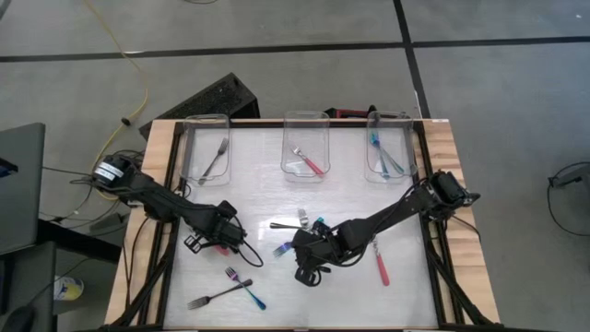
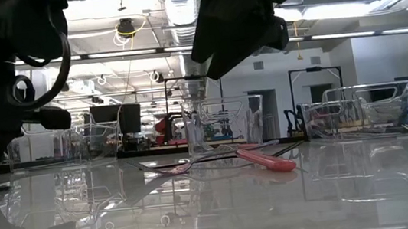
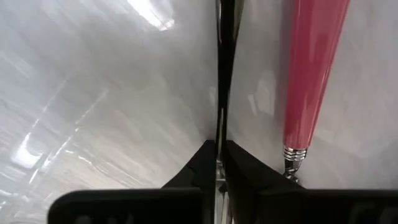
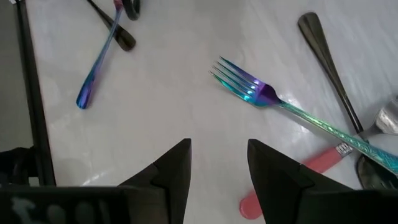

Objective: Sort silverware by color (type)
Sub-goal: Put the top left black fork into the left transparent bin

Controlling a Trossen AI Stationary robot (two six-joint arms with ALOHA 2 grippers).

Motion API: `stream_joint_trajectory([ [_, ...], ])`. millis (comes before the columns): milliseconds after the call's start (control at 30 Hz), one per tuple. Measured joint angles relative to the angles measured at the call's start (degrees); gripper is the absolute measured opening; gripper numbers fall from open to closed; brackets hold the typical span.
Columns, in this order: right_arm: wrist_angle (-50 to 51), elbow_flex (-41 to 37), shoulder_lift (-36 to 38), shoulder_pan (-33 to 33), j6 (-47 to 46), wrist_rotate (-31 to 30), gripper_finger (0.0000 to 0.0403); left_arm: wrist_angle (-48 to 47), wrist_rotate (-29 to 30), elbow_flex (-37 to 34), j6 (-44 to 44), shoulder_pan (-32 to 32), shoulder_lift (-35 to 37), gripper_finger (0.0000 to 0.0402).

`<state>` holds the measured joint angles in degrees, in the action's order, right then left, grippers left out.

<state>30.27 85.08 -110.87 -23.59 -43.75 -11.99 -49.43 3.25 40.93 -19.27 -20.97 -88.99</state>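
Note:
My left gripper (image 1: pixel 219 238) is low over the table's left middle, fingers shut (image 3: pixel 217 149), with a red-handled fork (image 3: pixel 311 74) lying just beside them. My right gripper (image 1: pixel 302 260) hovers open (image 4: pixel 217 162) at the table's middle. Just beyond its fingers lies a teal-blue fork (image 4: pixel 280 106), whose handle crosses a pink handle (image 4: pixel 314 163) and lies beside a dark grey handle (image 4: pixel 326 56). Farther toward the near left lie a blue-handled fork (image 1: pixel 247 284) and a dark grey fork (image 1: pixel 214 296). Another red-handled piece (image 1: pixel 380 261) lies flat on the right. My left gripper points down with its shut fingertips (image 3: pixel 208 155) at the table surface. The metal collar of the red handle (image 3: pixel 295 152) sits against the outer side of one finger; I cannot tell whether they touch.
Three clear bins stand along the far edge: the left one (image 1: pixel 190 138) holds a grey fork, the middle one (image 1: pixel 288 134) a red-handled fork, the right one (image 1: pixel 406 138) teal forks. Wooden rails (image 1: pixel 157 175) border the table. Bare tabletop (image 1: pixel 350 304) shows near the front edge.

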Motion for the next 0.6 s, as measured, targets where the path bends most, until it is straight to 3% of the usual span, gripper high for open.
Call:
stream_joint_trajectory([
  [233,7.22,0.0,0.0,-0.44,-5.19,0.09,0.0179,3.28,0.18,1.45,1.37,0.21,5.99,0.0002],
  [600,8.22,0.0,0.0,-0.62,-5.48,0.08,0.0179,1.78,8.21,3.44,7.69,4.32,23.52,0.0],
])
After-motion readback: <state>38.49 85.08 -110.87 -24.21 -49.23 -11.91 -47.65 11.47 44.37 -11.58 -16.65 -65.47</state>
